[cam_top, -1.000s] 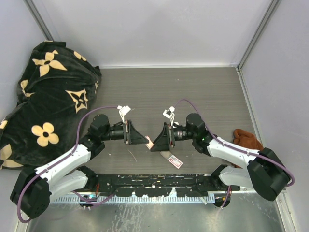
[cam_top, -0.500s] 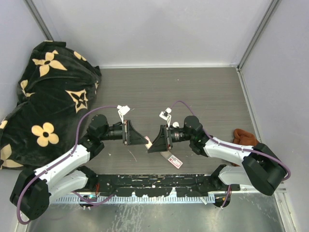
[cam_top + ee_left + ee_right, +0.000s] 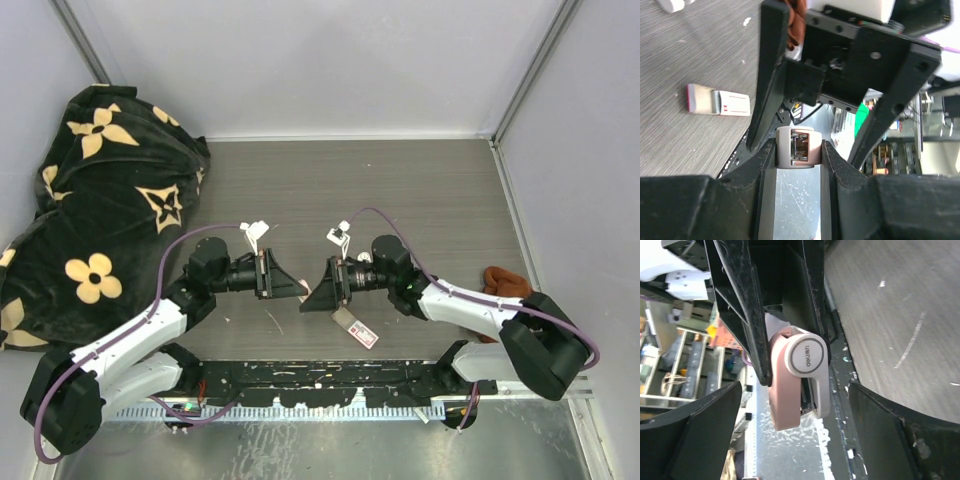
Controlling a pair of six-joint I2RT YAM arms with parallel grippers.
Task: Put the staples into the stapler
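Note:
My left gripper point(image 3: 296, 288) is shut on a small pink-and-white stapler point(image 3: 305, 289) and holds it above the table. In the left wrist view the stapler point(image 3: 797, 154) sits end-on between the fingertips. In the right wrist view the stapler point(image 3: 799, 382) hangs down, slightly opened. My right gripper point(image 3: 312, 298) is open and faces the left one, with its fingers point(image 3: 767, 75) on either side of the stapler, not touching it. The staples box point(image 3: 355, 327), red-and-white with its tan tray slid partly out, lies on the table below; it also shows in the left wrist view point(image 3: 719, 101).
A black cloth with cream flowers point(image 3: 100, 190) fills the left side. A brown cloth point(image 3: 510, 288) lies at the right edge. A black rail point(image 3: 320, 382) with white scraps runs along the near edge. Grey walls enclose the table.
My right gripper has moved left, closing in around the stapler held by the left gripper. The left arm has barely moved. The staples box has stayed put.

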